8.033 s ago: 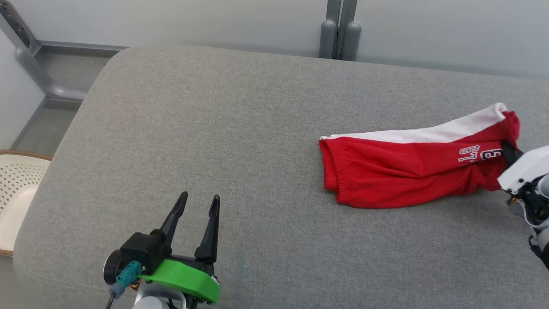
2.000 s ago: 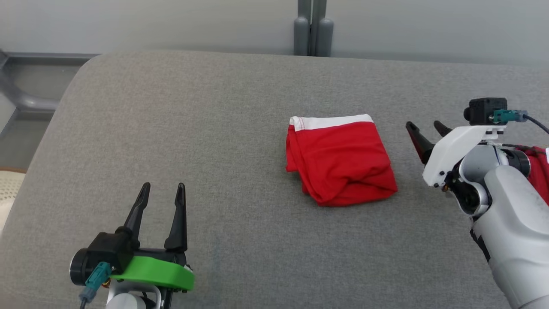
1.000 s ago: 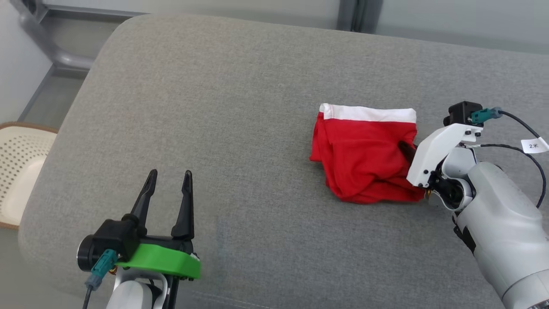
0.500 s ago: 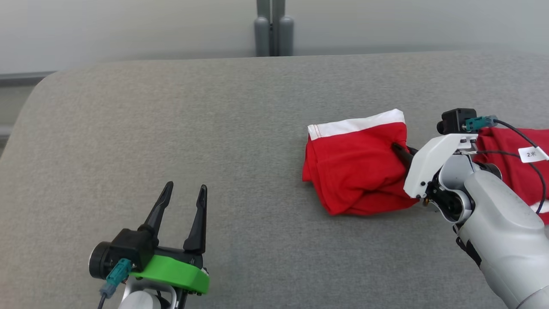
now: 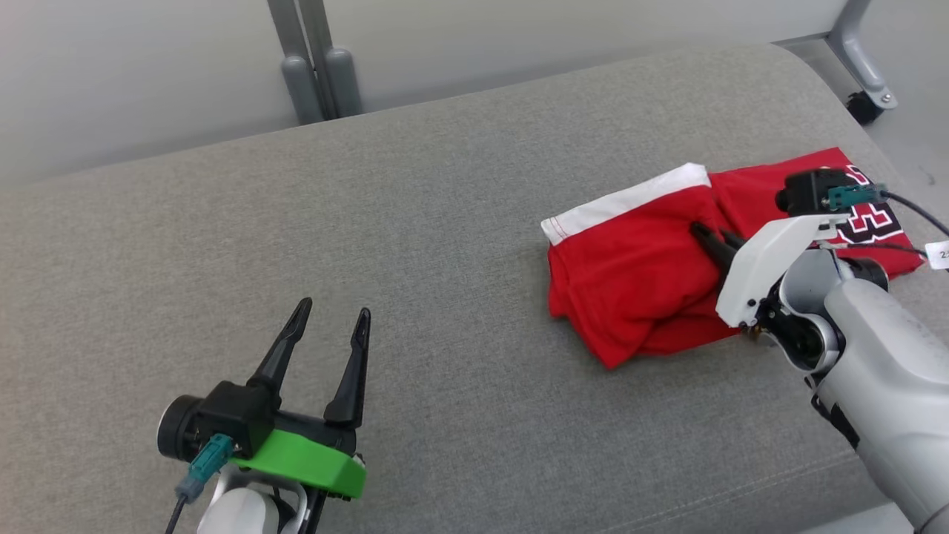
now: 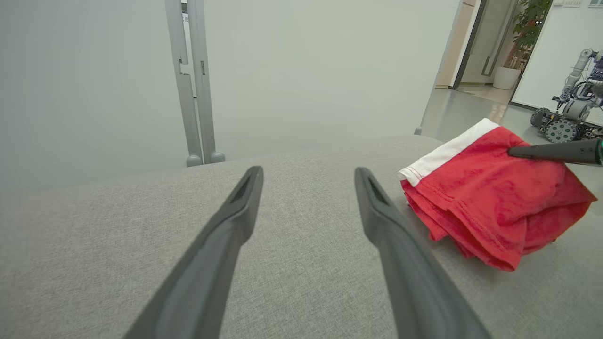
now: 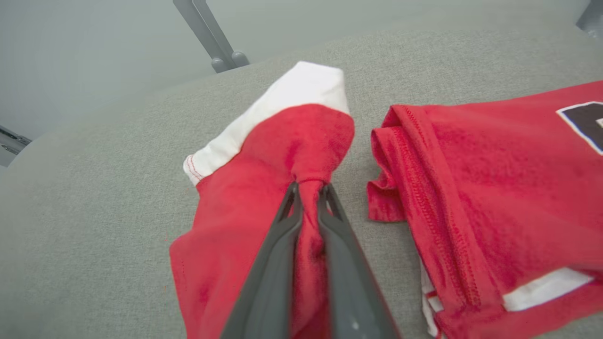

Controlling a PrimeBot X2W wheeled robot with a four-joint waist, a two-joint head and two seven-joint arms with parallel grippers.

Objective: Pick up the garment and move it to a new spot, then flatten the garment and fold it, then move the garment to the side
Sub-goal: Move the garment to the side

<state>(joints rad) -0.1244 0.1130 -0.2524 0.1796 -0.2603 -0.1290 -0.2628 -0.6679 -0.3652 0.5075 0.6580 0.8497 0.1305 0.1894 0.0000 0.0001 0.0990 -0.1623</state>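
Two grippers show in the head view. The left gripper (image 5: 334, 308) sits low at the near left over the grey cushion (image 5: 445, 222), its fingers spread, pointing far and holding nothing. The right gripper (image 5: 710, 231) reaches in from the near right, its forearm slanting toward the far left. Its fingers are pressed together on a fold at the garment's (image 5: 630, 289) right edge. One garment, red with a white band along its far edge, lies folded right of the cushion's middle. One second garment (image 5: 764, 194), red with a dark number print, lies flat just beside it on the right. Two grey posts (image 5: 315, 67) stand side by side beyond the far edge.

From the left wrist, the left gripper's (image 6: 307, 173) two fingers stand wide apart above bare cushion (image 6: 301, 282). The garment (image 6: 490, 202) lies to the right, with one dark finger (image 6: 551, 151) of the right gripper on its top.

From the right wrist, the right gripper (image 7: 310, 188) pinches a bunched ridge of the garment (image 7: 235, 202). The second garment (image 7: 480, 179) lies to the right, with a strip of cushion between the two.
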